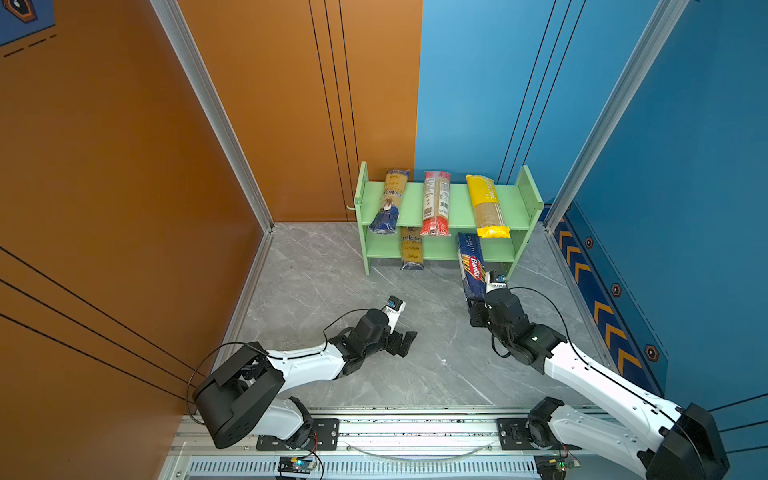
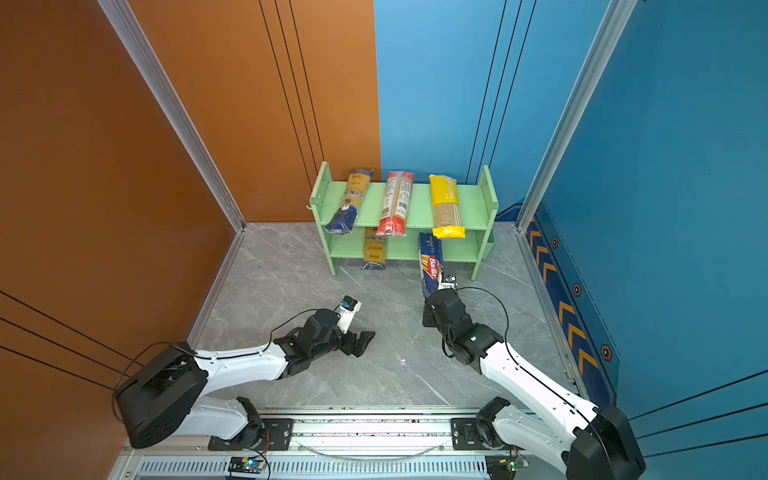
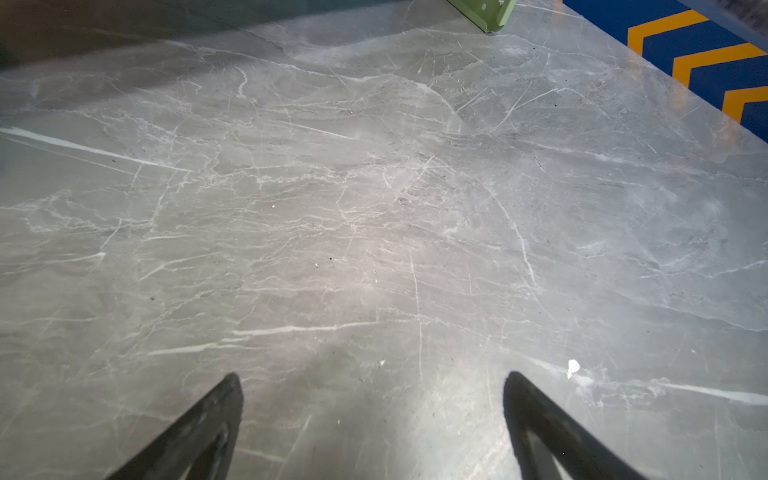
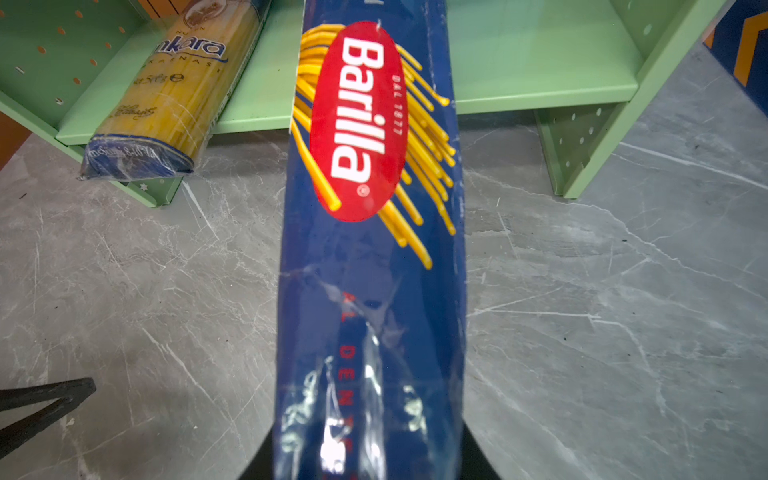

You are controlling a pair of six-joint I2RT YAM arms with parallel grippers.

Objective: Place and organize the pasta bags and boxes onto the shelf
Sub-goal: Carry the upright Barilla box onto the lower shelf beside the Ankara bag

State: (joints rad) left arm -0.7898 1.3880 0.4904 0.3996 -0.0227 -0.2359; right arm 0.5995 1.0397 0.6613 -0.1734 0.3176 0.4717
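Note:
The light-green shelf (image 1: pixel 459 195) (image 2: pixel 419 195) stands against the back wall. Its top tier holds a blue-and-yellow ankara bag (image 1: pixel 388 201), a red-ended clear bag (image 1: pixel 436 203) and a yellow bag (image 1: pixel 487 205). A second ankara bag (image 1: pixel 411 249) (image 4: pixel 174 95) lies on the lower tier, sticking out over its front edge. My right gripper (image 1: pixel 477 305) (image 4: pixel 370 451) is shut on the near end of the dark blue Barilla pack (image 1: pixel 471 266) (image 4: pixel 370 249), whose far end reaches onto the lower tier. My left gripper (image 1: pixel 405 343) (image 3: pixel 372 382) hangs open over bare floor, holding nothing.
Grey marble floor (image 1: pixel 324 282) spreads in front of the shelf. An orange wall closes the left side. On the right, a blue wall carries a chevron strip (image 1: pixel 602 316). The arms' metal rail (image 1: pixel 415 432) runs along the front edge.

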